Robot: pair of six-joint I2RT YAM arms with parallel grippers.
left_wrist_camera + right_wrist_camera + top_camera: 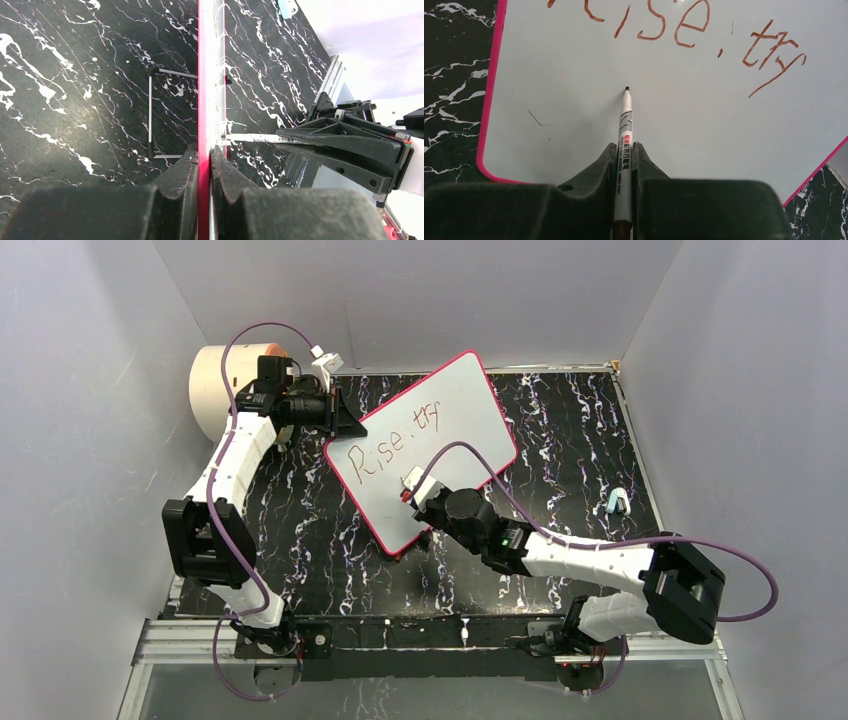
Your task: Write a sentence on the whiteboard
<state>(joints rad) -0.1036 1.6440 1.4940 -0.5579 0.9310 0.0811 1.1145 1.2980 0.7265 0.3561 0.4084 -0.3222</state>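
I'm watching the right gripper (624, 150) through its wrist camera. Its two dark fingers are pressing together on a thin white marker (625, 122), pinching the barrel on both sides with no gap showing. The marker is sticking straight out ahead of the fingertips, and its dark tip is pointing at the bare white area below the first written word. The tip is looking as if it is meeting the surface, but from this angle I cannot say whether it is really touching or hanging just above it.

The left gripper (204, 152) is clamping the whiteboard (455, 405) by its edge. In the left wrist view the pink-red rim is running up between the two padded fingers, one on each face of the board, both squeezing tight against it. Behind the board a thin wire leg (150, 110) is resting on the table (570, 440).

From overhead, the whiteboard is sitting near the middle of the black marbled table, turned at a slant, with the left arm gripping its upper-left side and the right arm reaching over its lower half. The sentence (395, 445) is reading "Rise, try" so far, in reddish-brown strokes across the upper part of the board. A cream cylinder (215, 390) is standing at the far left, behind the left arm.
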